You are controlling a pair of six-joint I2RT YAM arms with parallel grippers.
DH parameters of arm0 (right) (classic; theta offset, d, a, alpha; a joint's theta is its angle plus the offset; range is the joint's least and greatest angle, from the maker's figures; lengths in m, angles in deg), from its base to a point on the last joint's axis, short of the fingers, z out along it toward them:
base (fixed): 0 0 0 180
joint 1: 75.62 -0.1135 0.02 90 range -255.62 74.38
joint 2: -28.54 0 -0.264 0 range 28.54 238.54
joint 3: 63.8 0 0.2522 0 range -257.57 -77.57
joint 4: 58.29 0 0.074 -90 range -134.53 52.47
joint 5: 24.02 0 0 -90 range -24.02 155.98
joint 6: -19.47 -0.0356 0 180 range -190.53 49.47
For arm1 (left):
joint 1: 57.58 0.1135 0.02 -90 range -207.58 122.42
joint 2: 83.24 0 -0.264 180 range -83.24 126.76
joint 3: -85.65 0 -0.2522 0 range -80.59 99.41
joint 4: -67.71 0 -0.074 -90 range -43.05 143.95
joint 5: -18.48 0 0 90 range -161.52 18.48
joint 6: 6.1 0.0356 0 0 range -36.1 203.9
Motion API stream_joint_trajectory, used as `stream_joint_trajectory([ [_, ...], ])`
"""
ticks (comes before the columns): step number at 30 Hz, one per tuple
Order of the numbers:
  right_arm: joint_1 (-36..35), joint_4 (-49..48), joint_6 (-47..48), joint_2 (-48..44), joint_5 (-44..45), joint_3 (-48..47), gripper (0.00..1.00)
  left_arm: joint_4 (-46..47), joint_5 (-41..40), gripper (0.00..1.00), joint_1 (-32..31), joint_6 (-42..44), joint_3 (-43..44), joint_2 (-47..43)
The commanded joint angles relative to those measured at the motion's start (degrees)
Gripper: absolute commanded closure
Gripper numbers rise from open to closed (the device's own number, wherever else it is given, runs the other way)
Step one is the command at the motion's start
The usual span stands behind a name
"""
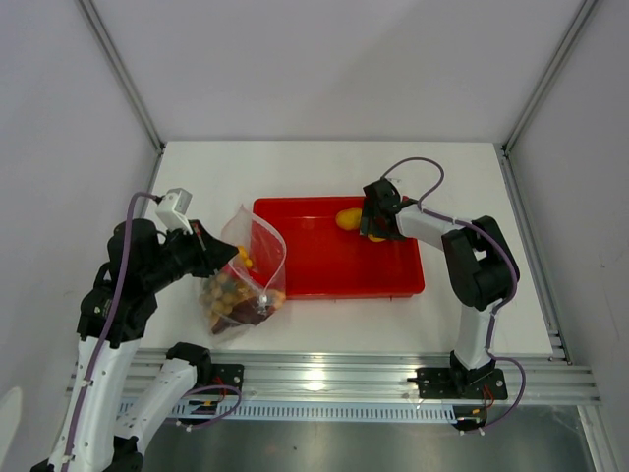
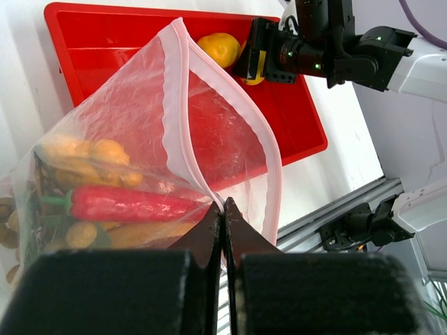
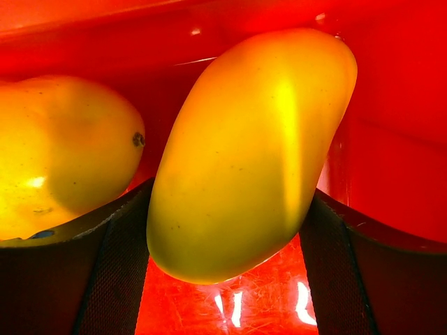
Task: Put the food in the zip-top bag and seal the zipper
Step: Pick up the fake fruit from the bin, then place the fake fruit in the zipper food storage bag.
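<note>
red tray [image 1: 324, 280] bears a yellow fruit [image 3: 244, 153] pinched inside the right tool [image 3: 227, 234]

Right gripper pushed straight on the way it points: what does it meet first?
The yellow fruit between the fingers of the right gripper, probably almost at once; the red tray lies behind it.

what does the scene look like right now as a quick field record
left jaws: shut on the zipper of the zip-top bag, mouth gaping open
right jaws: closed around one yellow fruit in the red tray
other yellow fruit: beside it, in tray
in bag: red stick, orange chunks, tan fruits
seal: not done
</note>
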Motion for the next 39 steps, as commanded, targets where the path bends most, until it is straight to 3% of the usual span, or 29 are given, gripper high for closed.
stream_joint_trajectory([
  [1, 0.2, -2.3, -1.3, 1.4, -0.1, 0.2, 0.73, 3.5, 1.2, 0.99, -0.2, 0.3, -0.9, -0.7],
  [3, 0.2, -2.2, -1.3, 1.1, -0.3, 0.6, 0.85, 3.6, 1.0, 1.0, -0.2, 0.2, -1.6, -0.9],
  [7, -0.4, -1.9, -0.9, -0.3, -0.3, 1.3, 1.0, 3.6, 0.6, 0.99, -0.2, 0.5, -1.8, -0.8],
  [16, -5.0, 2.9, 1.0, -8.1, 0.8, 2.1, 1.0, 3.2, -0.2, 0.99, -0.2, 1.3, -1.0, -0.4],
  [24, -14.6, 6.3, 8.1, -24.7, -2.4, 0.3, 1.0, 2.6, -0.5, 0.99, -0.2, 2.7, -0.7, 0.1],
  [31, -25.3, 3.4, 16.5, -34.3, -18.1, -5.7, 1.0, 2.6, 0.2, 0.99, -0.2, 2.5, -1.1, -0.8],
  [39, -32.6, 2.5, 17.8, -30.2, -33.6, -13.5, 1.0, 3.0, 2.1, 0.99, -0.2, 2.4, -2.5, -1.1],
])
